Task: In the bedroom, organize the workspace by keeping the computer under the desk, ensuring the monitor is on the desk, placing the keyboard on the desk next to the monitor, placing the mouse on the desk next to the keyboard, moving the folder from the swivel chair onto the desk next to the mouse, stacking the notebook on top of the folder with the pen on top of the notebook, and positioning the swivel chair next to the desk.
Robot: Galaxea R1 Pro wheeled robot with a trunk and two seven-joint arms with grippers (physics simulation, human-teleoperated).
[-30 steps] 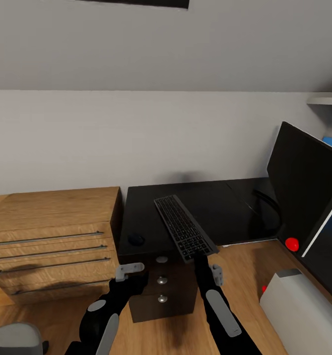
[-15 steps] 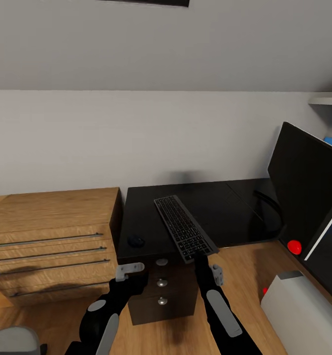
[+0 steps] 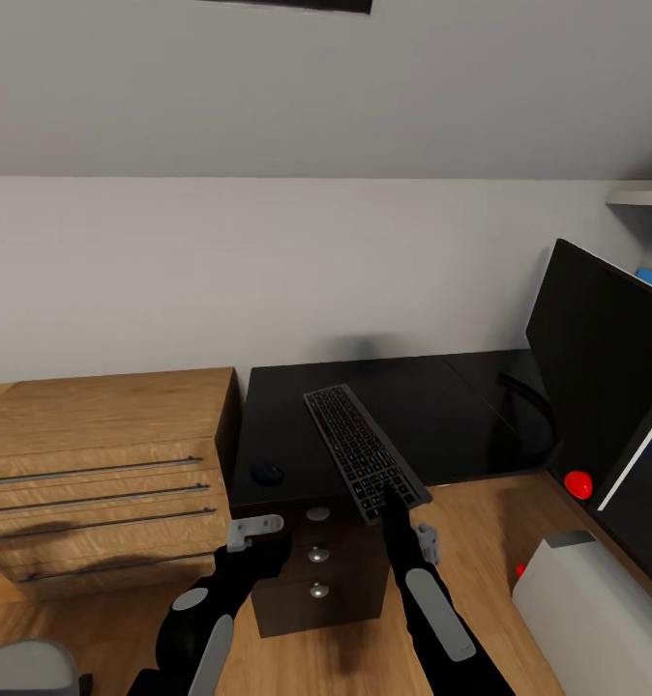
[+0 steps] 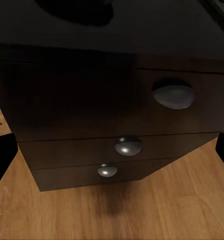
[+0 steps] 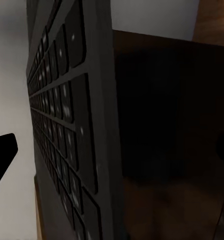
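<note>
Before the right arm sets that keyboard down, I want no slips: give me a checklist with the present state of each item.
1. Right gripper at the near end of the slim grey keyboard with dark keys: ok.
2. Grip firmly closed: cannot tell, the jaws are hidden.
3. Keyboard over the black desk: ok, though its near end overhangs the front edge.
4. Small dark rounded mouse apart from the keyboard: ok.
5. Large black flat monitor on the desk: ok.
6. Left gripper open, off the drawer knobs: ok.
</note>
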